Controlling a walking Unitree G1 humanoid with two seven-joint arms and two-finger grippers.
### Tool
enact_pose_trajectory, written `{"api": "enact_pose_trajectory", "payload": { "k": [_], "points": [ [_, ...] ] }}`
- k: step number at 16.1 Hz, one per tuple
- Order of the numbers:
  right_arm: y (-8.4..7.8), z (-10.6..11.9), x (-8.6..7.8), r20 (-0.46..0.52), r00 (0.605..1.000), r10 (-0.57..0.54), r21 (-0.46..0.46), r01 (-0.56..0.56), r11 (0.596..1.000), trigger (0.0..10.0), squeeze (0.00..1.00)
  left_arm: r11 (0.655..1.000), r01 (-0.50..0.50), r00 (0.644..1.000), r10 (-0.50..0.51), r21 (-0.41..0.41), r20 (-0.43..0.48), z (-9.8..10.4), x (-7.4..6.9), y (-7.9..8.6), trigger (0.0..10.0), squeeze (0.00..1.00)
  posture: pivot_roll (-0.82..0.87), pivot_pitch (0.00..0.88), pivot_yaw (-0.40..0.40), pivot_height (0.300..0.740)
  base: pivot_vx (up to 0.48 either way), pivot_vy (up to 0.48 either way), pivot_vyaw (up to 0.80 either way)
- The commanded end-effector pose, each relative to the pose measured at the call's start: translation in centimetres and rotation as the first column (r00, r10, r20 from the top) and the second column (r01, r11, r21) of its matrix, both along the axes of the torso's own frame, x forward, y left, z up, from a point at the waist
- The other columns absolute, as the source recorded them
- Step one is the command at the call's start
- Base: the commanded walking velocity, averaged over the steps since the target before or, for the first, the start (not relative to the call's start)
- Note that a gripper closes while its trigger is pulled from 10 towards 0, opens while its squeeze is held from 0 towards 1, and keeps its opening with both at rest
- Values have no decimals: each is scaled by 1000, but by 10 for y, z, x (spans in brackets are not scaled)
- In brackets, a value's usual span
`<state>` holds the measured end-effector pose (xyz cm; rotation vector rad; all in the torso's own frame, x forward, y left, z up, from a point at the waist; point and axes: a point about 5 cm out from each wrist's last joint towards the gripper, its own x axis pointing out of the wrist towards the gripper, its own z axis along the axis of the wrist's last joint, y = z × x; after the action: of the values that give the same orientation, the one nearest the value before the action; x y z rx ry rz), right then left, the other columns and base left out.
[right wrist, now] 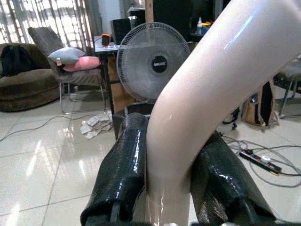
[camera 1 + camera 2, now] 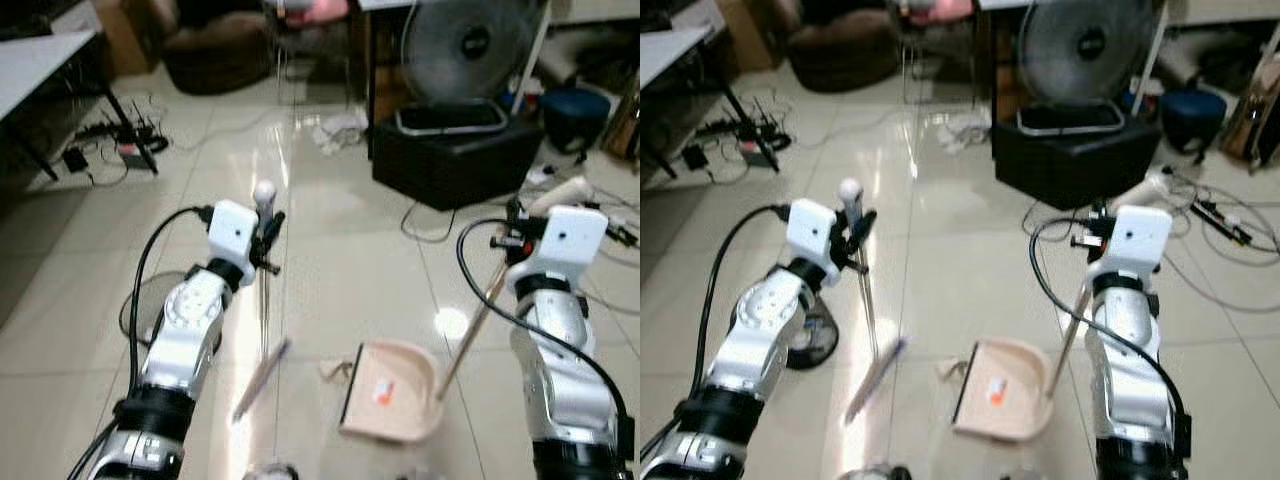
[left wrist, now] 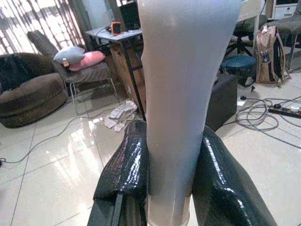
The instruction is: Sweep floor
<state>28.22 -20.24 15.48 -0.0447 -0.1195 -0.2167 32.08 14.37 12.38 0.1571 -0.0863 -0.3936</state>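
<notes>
Left claw grips broom handle, right claw clamps dustpan handle; dustpan on floor w/ orange sticker inside. Prob. mid-task; paper litter far off, unswept.

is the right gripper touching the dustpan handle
Touching. In the right wrist view both black fingers of the right gripper press against the cream dustpan handle between them.

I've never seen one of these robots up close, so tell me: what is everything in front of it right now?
broom: one, slim pale handle, upright on the floor in the left gripper
dustpan: one, beige, on the tiles, its long handle in the right gripper
fan: one, grey, on a black box
crumpled paper: white, floor beside the box
cables: black, floor at far left
armchair: brown, far back
arms: two, silver; black fingers clamp both handles
</notes>
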Motion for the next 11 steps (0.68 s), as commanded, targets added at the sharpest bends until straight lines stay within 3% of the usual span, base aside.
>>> {"api": "enact_pose_trajectory", "payload": {
  "k": [1,11],
  "points": [
    [4,8,1,33,999,16,3,-16,1000,10000,0,1000,1,998,-2,11,58,14,4,1,10000,0,-1,62,107,740,285,0,-413],
    [4,7,1,28,1000,14,1,-14,1000,10000,0,1000,-9,998,9,1,65,16,7,2,10000,0,7,75,100,740,295,0,0]
  ]
}}
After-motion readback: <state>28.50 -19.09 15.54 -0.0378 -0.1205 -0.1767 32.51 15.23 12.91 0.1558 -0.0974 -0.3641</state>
